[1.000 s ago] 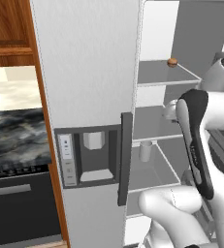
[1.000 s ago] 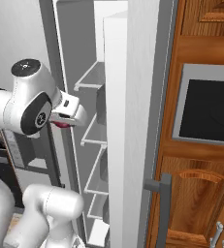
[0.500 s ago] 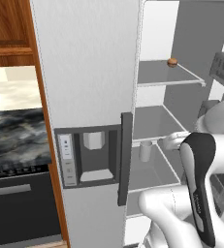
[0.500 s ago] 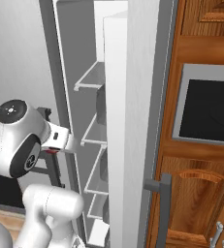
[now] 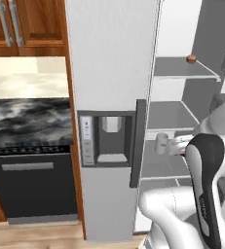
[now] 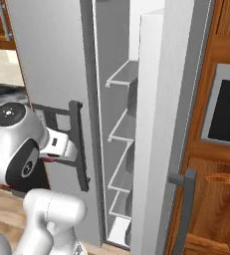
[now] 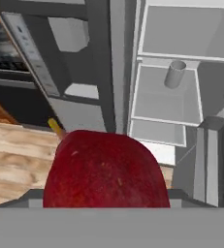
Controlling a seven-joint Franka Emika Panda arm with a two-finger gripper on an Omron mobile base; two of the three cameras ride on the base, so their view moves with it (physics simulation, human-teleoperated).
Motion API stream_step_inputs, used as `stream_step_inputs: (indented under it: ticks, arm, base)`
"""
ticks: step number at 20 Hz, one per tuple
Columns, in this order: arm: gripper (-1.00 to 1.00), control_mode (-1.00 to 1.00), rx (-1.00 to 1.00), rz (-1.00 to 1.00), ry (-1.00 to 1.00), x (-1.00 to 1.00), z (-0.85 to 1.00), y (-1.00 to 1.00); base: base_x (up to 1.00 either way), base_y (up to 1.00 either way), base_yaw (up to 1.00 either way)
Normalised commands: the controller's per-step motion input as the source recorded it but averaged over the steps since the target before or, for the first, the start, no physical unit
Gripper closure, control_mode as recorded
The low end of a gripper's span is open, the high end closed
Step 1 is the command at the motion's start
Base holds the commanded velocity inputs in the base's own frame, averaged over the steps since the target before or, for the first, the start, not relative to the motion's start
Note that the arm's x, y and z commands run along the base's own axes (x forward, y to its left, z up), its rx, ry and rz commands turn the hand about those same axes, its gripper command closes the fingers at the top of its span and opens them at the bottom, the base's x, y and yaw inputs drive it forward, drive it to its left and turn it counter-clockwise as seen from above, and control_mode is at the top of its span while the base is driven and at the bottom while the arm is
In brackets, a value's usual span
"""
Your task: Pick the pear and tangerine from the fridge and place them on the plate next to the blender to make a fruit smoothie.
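Looking over the left side, the arm has dropped and folded back in the last second: its dark-striped elbow, which stood high in front of the open fridge (image 5: 111, 73), now hangs low at the right, and the gripper (image 5: 178, 147) has come out to the shelf edges, just beside the dark door handle (image 5: 137, 143). A sliver of red under the hand I take for the pear (image 5: 183, 154). The fridge itself has shifted in the picture, so the base has moved as well as the arm. I count three pale shelves, one small brownish-orange round thing (image 5: 191, 59) on the top one, possibly the tangerine, and one pale cup (image 5: 160, 144) on the third one down; also one dispenser panel (image 5: 108, 138) and one black dishwasher (image 5: 31, 185) to the left. From the right side, the round joint cap has sunk from shoulder height to low on the left, and the hand sits against the closed door's front with the same hint of red beneath it. Through the hand's own camera one big dark-red pear bulges at the bottom, right where the fingertips would rise, so they are hidden; by my reckoning the jaws are clamped on it. That reads as the first fruit out, with the carry to the plate and the second fruit yet to do.
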Motion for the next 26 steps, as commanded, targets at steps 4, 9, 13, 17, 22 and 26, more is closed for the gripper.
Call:
stream_step_inputs:
  ticks: [4,9,13,17,22,26]
  arm:
    - [1.00,1.00,0.00,0.00,0.00,0.00,0.00,0.00]
    - [1.00,1.00,0.00,0.00,0.00,0.00,0.00,0.00]
    - [1.00,1.00,0.00,0.00,0.00,0.00,0.00,0.00]
    - [1.00,1.00,0.00,0.00,0.00,0.00,0.00,0.00]
    - [1.00,1.00,0.00,0.00,0.00,0.00,0.00,0.00]
    - [1.00,1.00,0.00,0.00,0.00,0.00,0.00,0.00]
  base:
    - [-0.05,0.80,0.56]
    - [0.00,0.87,0.71]
    - [0.00,0.74,0.85]
    - [0.00,0.64,0.87]
    - [0.00,0.56,0.86]
    - [0.03,0.41,0.83]
